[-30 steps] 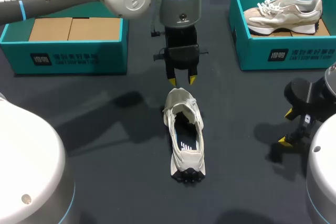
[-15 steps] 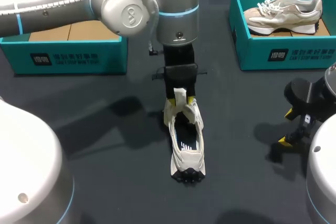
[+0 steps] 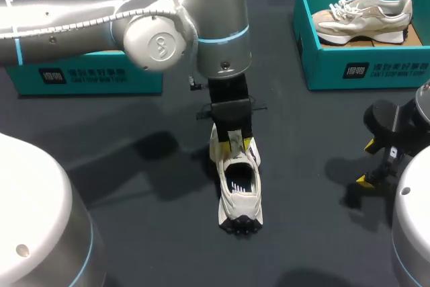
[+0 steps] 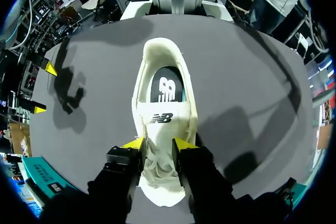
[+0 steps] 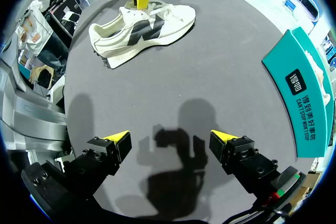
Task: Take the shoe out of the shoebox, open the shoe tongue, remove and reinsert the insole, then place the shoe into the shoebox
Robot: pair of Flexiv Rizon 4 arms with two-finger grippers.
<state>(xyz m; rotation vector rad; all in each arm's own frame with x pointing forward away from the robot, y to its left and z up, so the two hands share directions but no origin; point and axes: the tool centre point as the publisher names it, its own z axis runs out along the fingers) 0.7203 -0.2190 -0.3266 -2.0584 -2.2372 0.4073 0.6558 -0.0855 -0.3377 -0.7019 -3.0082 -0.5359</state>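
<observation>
A white shoe (image 3: 240, 193) lies on the dark table, its heel toward the near edge and its dark insole (image 4: 167, 85) showing. My left gripper (image 3: 233, 142) stands over the lace end, and its fingers pinch the raised tongue (image 4: 160, 124) from both sides. The left wrist view has the left gripper (image 4: 158, 144) closed on that white flap. Off to the right, my right gripper (image 3: 366, 162) hangs open and holds nothing. From the right wrist view, the right gripper (image 5: 170, 140) faces bare table, with the shoe (image 5: 142, 27) far ahead of it.
A teal shoebox (image 3: 322, 65) at the back right holds a second, beige shoe (image 3: 363, 18). Another teal box (image 3: 101, 75) with cardboard inside stands at the back left, partly behind my left arm. Bare table lies between the shoe and the right gripper.
My left gripper came down from just behind the shoe onto its lace end and narrowed its fingers around the tongue, which now stands raised. The right arm has not moved.
</observation>
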